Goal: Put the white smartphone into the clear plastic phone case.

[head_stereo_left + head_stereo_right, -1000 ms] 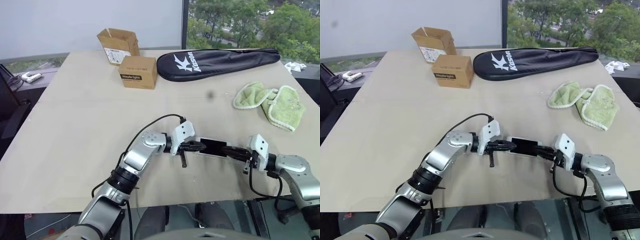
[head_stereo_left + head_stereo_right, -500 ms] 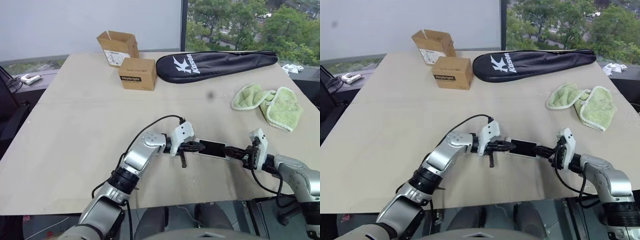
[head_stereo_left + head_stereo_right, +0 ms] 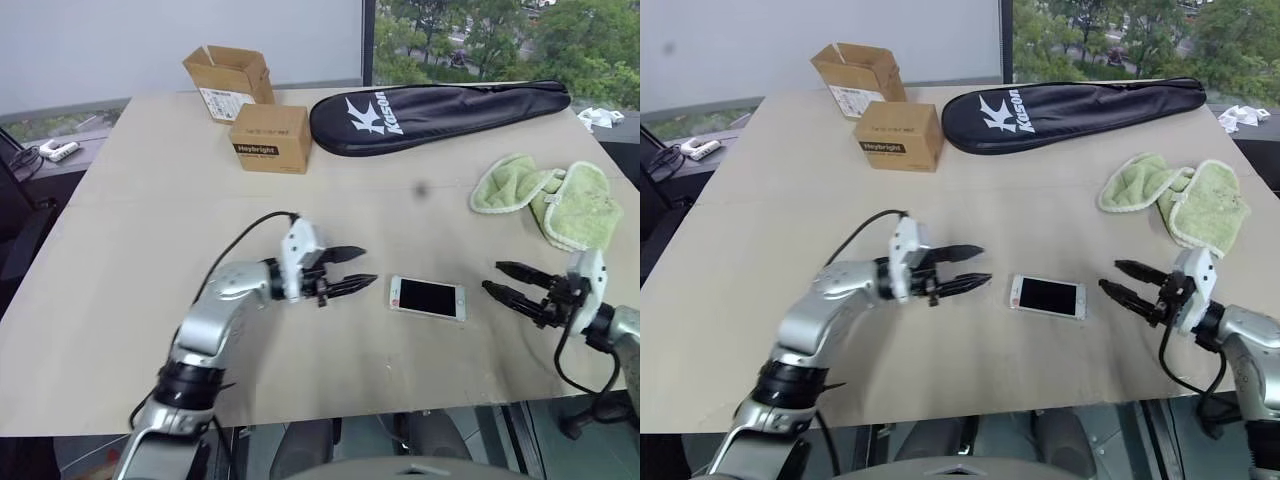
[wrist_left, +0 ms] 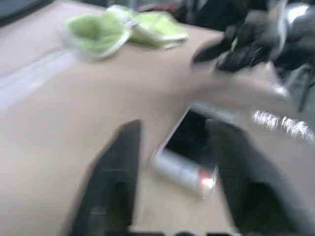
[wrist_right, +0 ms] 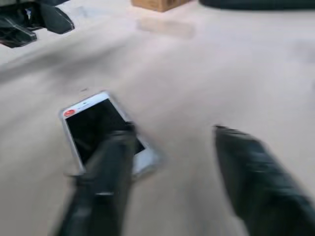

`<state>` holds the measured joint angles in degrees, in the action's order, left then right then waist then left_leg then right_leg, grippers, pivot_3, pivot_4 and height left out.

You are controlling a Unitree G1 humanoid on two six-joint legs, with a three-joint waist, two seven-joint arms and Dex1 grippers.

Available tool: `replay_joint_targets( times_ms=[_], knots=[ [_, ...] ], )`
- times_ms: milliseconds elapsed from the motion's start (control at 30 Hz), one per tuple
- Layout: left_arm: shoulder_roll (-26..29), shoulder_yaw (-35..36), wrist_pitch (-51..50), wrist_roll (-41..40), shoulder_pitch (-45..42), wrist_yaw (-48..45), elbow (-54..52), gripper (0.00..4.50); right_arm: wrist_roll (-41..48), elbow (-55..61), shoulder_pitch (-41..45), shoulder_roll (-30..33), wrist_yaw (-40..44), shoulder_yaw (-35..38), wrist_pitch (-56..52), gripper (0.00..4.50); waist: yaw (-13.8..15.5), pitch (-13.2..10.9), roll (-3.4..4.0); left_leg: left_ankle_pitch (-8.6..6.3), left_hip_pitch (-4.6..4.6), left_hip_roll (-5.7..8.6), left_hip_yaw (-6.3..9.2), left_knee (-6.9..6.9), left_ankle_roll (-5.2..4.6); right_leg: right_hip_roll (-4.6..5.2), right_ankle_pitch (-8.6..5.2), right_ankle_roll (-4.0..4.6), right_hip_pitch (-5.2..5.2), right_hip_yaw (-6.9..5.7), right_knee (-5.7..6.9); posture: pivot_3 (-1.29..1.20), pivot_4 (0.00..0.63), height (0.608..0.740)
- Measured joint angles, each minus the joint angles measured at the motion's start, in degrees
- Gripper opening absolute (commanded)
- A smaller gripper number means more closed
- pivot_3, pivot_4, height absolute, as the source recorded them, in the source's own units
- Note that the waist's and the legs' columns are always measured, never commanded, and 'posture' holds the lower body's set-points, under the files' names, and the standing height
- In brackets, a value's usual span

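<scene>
The white smartphone (image 3: 428,298) lies flat and screen up on the beige table (image 3: 140,250), between my two grippers and touched by neither. I cannot make out the clear plastic phone case apart from the phone. My left gripper (image 3: 368,267) is open a short way to the phone's left, fingers pointing at it. My right gripper (image 3: 491,277) is open just right of the phone, pointing back at it. In the right wrist view the smartphone (image 5: 96,125) lies beyond the blurred fingers (image 5: 106,172), with the left gripper (image 5: 29,22) further off.
A green fuzzy cloth (image 3: 545,200) lies at the right. At the back, a black racket bag (image 3: 430,105) lies beside two cardboard boxes (image 3: 268,138) (image 3: 225,80). The table's front edge runs well below the phone.
Both grippers have opened, let go of the phone's ends and drawn apart, left one leftward, right one rightward, both slightly up. The phone now lies free on the table.
</scene>
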<state>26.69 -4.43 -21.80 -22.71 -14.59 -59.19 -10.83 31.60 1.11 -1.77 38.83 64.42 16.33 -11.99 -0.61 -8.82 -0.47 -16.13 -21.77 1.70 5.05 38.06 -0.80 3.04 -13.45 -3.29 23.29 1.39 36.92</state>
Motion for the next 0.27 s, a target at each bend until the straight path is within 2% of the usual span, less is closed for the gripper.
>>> replay_joint_targets(
  times_ms=[33, 67, 133, 267],
  knots=[
    [1.4, 1.1, 0.8, 0.0, 2.1, -0.3, -0.6, 4.25, -0.1, -1.6, 0.0, 1.1, 1.7, 0.1, 0.8, 4.37, 0.1, 0.0, 0.01, 0.00, -0.01, 0.02, -0.03, 0.00, -0.01, 0.01, 0.00, 0.00, 0.00, 0.01, -0.02, 0.00, 0.150, 0.740],
    [3.5, 2.2, 1.4, 0.1, 4.4, -0.7, -0.9, 4.46, -0.1, -3.1, -0.5, 2.5, 3.3, 0.5, 1.5, 4.50, 0.1, -0.1, 0.05, -0.01, -0.02, 0.02, -0.05, 0.00, -0.02, 0.03, 0.00, 0.00, 0.00, 0.02, -0.03, 0.00, 0.150, 0.740],
    [6.6, 4.7, 2.8, 0.3, 8.2, -0.9, -1.0, 4.46, -1.0, -6.7, -0.8, 4.7, 6.5, 0.7, 3.8, 4.50, 0.2, -0.2, 0.09, -0.03, -0.02, 0.03, -0.06, 0.01, -0.05, 0.03, -0.01, 0.01, -0.01, 0.01, -0.06, 0.00, 0.150, 0.740],
    [9.2, 8.7, 4.5, 0.1, 12.7, -0.7, -1.4, 4.46, -2.0, -13.7, -0.1, 7.6, 11.6, 0.9, 7.7, 4.50, 0.2, -0.4, 0.19, -0.02, 0.00, 0.02, -0.09, 0.06, -0.06, 0.03, 0.01, 0.04, -0.05, 0.04, -0.08, 0.00, 0.150, 0.740]
  ],
)
